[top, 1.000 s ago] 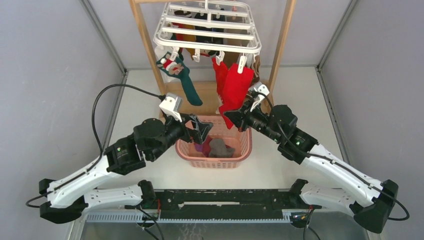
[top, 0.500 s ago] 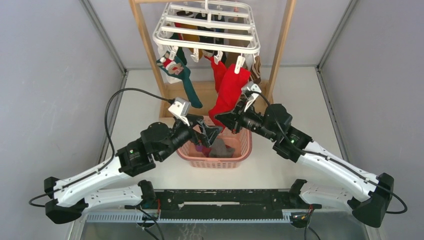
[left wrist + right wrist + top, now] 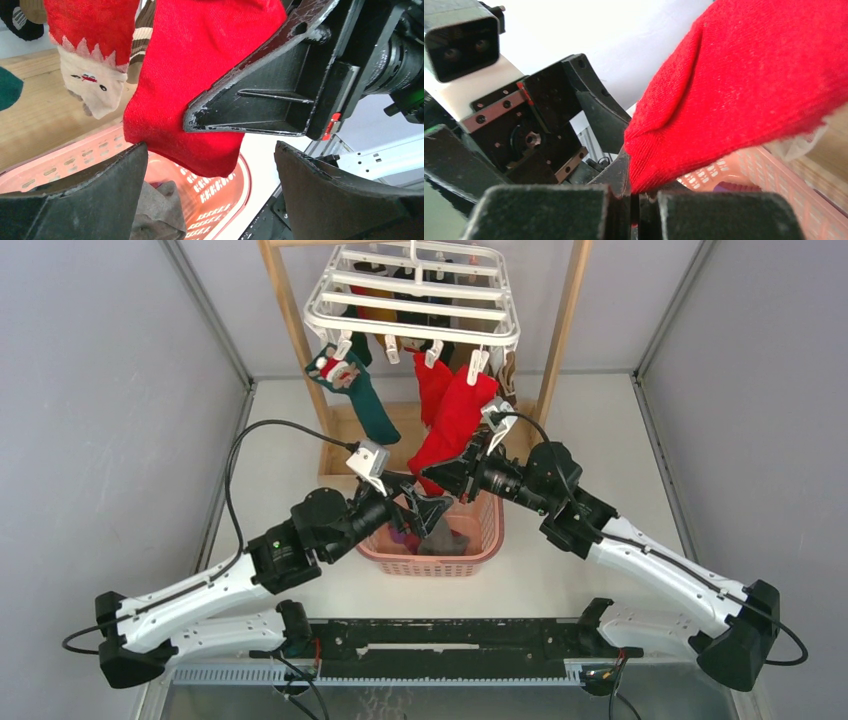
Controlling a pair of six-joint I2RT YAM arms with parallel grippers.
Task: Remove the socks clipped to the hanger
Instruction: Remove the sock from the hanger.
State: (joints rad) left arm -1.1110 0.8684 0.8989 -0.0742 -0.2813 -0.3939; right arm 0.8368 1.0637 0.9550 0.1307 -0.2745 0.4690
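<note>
As my left gripper (image 3: 425, 508), jaws wide, now reaches further forward under the red sock (image 3: 455, 420), my right gripper (image 3: 450, 472) pinches its lower end, dragging it taut leftward; still clipped to the white hanger (image 3: 412, 334), it looks ready to pull free.

nope, no readable text anywhere, no words, brand names, labels or numbers legible in any of the views
</note>
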